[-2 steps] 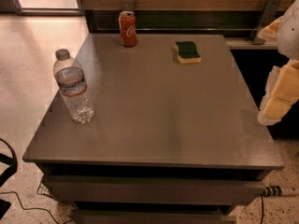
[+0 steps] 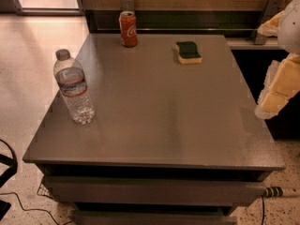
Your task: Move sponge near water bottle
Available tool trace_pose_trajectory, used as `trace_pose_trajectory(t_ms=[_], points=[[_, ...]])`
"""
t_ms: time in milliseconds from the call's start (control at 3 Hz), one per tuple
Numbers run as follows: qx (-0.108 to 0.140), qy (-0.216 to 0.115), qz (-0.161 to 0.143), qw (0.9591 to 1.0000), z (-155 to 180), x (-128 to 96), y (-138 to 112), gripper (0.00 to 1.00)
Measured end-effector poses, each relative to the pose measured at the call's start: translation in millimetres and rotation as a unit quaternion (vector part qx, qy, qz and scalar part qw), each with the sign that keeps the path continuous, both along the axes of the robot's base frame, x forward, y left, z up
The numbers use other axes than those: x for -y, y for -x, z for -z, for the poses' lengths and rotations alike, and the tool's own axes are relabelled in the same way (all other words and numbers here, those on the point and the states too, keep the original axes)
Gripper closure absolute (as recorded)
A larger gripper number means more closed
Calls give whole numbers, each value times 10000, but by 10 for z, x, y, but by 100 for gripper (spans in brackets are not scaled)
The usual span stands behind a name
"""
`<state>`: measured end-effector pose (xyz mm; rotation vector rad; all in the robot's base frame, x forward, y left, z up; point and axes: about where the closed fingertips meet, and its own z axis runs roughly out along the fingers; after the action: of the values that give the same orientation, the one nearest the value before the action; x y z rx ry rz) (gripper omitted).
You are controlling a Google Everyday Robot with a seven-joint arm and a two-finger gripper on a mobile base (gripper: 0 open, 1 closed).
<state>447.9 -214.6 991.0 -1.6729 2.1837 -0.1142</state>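
Since the sponge is not yet in hand, we look for trouble from the left of the scene to the right. The water bottle [image 2: 73, 89] stands upright at the near left of the worktop [image 2: 159, 121], close to its left edge. It is tall and narrow at the foot, so we judge that a sponge brought in too fast, or an arm swinging low on arrival, could tip it or knock it off that edge. Further right, at the far edge, the red soda can [image 2: 128, 28] stands upright, well apart from the bottle. A wide sweep of the arm along the far side could catch it. To its right, also at the far side, the sponge [image 2: 188, 52] lies flat, green side up, well apart from the bottle and free of any grip. It is low and soft, so a descent off centre could pinch only a corner and let it drop midway, or press it and slide it away. At the right edge of the scene, beyond the worktop's right side, hangs the pincer [image 2: 276, 90], with nothing of the task in its hold. It stands fully open. We judge that a long diagonal carry lies ahead, and a release made too soon would leave the sponge short of the bottle.
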Motion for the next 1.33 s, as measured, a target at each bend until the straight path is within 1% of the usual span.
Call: trace_pose_trajectory(t_ms=[333, 667, 1000, 1333], points=[[264, -723, 221, 9968, -42, 115, -319, 0], [573, -2159, 425, 9738, 151, 109, -789, 0], [974, -3201, 520, 9409, 104, 11, -1117, 0], [1496, -3845, 579, 9091, 24, -79, -1375, 0]])
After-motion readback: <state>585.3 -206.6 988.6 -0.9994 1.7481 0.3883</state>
